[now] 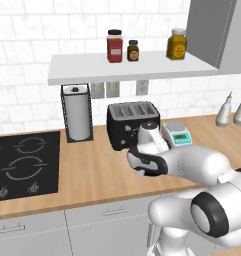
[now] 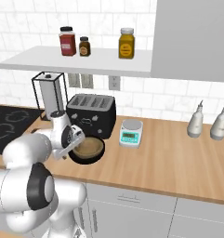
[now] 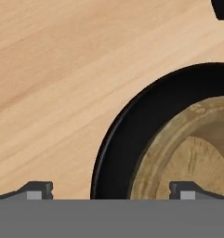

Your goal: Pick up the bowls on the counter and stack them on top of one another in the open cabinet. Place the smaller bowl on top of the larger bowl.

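- The claw (image 3: 111, 188) stands wide apart and holds nothing; in the hand view its two dark fingertips (image 3: 37, 188) rise far from each other at the bottom, one over bare wood, the other over the tan bowl.
- Between those tips lies the near rim of the black bowl (image 3: 120, 139), so the claw straddles that rim from above, with no contact to be seen.
- The tan bowl (image 3: 192, 153) sits inside the black one, already nested, its rim ringed by the glossy black wall.
- In the right base view the claw (image 2: 78, 139) hangs just over the left edge of the black bowl (image 2: 88, 157), with the tan bowl (image 2: 89, 148) showing inside it.
- Both bowls rest on the counter (image 2: 169, 162), just in front of the black toaster (image 2: 92, 114) and left of a small kitchen scale (image 2: 131, 132).
- In the left base view the arm's wrist covers the bowls; the toaster (image 1: 133, 122) and scale (image 1: 176, 132) show behind it.
- The open cabinet (image 2: 81, 60) hangs well above, carrying three jars (image 2: 126, 43).
- Farther out: a paper towel holder (image 1: 77, 112), the stovetop (image 1: 24, 162), and two white bottles (image 2: 209, 122).
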### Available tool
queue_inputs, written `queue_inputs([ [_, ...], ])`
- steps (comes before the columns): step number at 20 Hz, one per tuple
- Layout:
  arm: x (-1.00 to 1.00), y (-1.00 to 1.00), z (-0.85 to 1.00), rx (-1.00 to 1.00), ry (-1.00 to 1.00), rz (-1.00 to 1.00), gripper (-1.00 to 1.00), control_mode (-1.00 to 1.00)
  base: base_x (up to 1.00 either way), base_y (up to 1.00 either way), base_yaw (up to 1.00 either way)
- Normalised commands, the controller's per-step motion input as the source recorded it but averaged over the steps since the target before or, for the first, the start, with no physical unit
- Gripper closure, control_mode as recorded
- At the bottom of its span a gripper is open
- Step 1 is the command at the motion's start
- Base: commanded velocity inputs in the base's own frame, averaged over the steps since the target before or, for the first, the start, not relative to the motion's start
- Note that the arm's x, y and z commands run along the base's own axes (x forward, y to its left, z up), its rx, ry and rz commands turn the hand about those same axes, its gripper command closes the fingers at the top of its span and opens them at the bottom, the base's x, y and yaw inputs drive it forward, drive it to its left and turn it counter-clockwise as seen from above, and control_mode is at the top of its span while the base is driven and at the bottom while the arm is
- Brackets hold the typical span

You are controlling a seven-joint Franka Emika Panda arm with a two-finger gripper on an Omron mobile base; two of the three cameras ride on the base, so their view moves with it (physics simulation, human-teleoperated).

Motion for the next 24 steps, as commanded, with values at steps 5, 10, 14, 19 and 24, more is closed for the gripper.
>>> queue_inputs([
  [5,0.14,-0.10,-0.35,0.00,0.00,0.00,-1.00,-1.00,0.00,0.00,0.00],
  [10,0.00,-0.05,-0.33,0.00,0.00,0.00,-1.00,-1.00,0.00,0.00,0.00],
  [14,0.00,0.00,-0.08,0.00,0.00,0.00,1.00,-1.00,0.00,0.00,0.00],
  [19,-0.05,-0.03,0.11,-0.01,-0.01,0.00,1.00,-1.00,0.00,0.00,0.00],
  [24,-0.68,-0.01,0.83,0.00,0.00,0.10,1.00,-1.00,0.00,0.00,0.00],
])
